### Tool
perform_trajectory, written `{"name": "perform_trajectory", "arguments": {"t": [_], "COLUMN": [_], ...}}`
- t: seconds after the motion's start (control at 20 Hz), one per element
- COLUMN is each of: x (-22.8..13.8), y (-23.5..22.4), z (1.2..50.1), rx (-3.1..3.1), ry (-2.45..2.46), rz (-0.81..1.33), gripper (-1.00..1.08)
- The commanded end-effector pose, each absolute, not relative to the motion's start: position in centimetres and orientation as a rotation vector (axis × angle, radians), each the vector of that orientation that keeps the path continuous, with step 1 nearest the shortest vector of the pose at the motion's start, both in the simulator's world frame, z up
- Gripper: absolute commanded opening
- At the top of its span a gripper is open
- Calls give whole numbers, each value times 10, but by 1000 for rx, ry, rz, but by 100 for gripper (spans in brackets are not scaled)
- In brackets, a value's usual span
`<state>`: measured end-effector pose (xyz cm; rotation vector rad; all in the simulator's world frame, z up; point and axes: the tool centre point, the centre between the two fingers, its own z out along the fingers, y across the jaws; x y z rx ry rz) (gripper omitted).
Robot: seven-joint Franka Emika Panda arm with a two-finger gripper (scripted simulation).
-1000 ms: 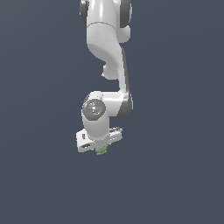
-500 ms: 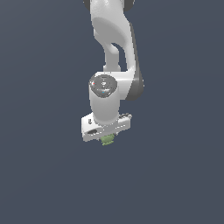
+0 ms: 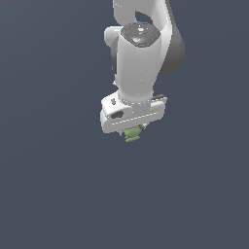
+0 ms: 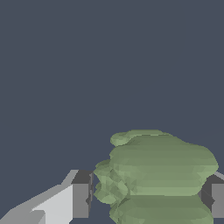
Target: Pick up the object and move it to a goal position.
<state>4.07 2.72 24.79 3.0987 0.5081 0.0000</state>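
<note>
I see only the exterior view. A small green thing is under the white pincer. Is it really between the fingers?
Observer: Yes. In the wrist view the green object sits between the two dark fingertips of the pincer.
Operator: What does its surface look like?
Observer: Lumpy, with stacked horizontal ridges.
Operator: Do the pads touch it?
Observer: One pad appears to touch it; at the other I cannot tell contact for sure.
</note>
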Motion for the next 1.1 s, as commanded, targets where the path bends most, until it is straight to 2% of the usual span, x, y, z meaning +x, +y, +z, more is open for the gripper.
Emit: {"name": "perform_trajectory", "arguments": {"t": [0.0, 0.65, 1.05], "x": [33, 2, -8], "y": [39, 100, 124], "z": [276, 415, 472], "rx": [3098, 3099, 3100], "ry": [508, 508, 507], "rz": [-1, 0, 0], "gripper": [-100, -100, -100]}}
